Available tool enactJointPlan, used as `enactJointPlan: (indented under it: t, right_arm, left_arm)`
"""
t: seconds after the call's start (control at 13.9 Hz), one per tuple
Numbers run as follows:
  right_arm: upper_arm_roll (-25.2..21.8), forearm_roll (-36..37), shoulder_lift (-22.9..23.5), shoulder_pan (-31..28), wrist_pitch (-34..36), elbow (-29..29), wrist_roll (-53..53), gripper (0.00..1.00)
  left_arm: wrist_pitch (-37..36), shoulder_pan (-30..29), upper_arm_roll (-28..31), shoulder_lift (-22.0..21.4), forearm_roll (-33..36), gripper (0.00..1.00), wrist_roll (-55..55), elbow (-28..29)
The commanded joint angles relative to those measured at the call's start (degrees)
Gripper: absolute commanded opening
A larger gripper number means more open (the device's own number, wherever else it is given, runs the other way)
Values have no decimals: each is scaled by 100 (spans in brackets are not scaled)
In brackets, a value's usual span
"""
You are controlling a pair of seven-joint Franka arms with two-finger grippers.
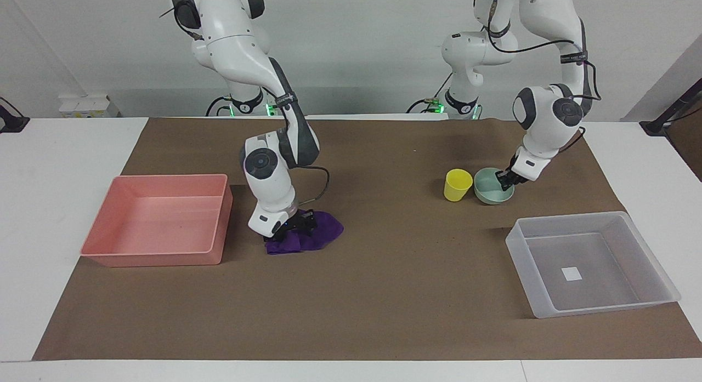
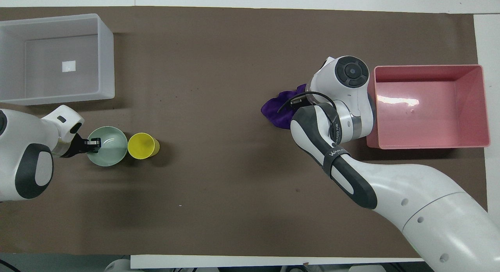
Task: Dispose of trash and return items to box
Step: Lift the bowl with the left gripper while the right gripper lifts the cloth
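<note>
The right gripper (image 1: 296, 226) presses down into the purple rag (image 1: 318, 235) beside the pink tray (image 1: 159, 256); its grip I cannot tell. The left gripper (image 1: 504, 178) pinches the green bowl's (image 1: 490, 193) rim, beside the yellow cup (image 1: 457, 184).

My arms are white with dark grey joints. The rag (image 1: 312, 234) is deep purple, the cup (image 1: 457, 184) is yellow, and the bowl (image 1: 490, 188) beside the cup is pale mint green. The clear-grey box (image 1: 592, 264) has a white square sticker (image 1: 571, 273) on its bottom. The tray (image 1: 159, 220) near the rag is pink. The table cover (image 1: 384, 294) is plain brown.
</note>
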State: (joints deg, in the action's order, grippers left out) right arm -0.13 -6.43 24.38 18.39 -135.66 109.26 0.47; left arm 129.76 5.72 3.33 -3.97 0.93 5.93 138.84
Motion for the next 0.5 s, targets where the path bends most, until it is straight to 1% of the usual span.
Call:
enactJointPlan:
  t: [0.0,0.07,0.22,0.36,0.43]
  right_arm:
    - [21,-77,-38,-81,197,78,-56,11]
    - [13,-77,-56,-81,224,52,-12,0]
    - [4,-60,-134,-194,565,-114,-12,0]
    - [-14,-51,-415,-283,952,-203,-3,0]
    - [-14,-42,-581,-326,1101,-203,-3,0]
  left_arm:
    - [-704,25,1,-7,-23,0,66,-540]
    - [-994,17,1,-7,-23,0,57,-803]
    - [-1679,-36,1,36,-32,0,31,-1540]
    - [-2041,-54,44,150,-75,0,22,-2261]
    - [-2225,-80,53,368,-163,0,31,-2700]
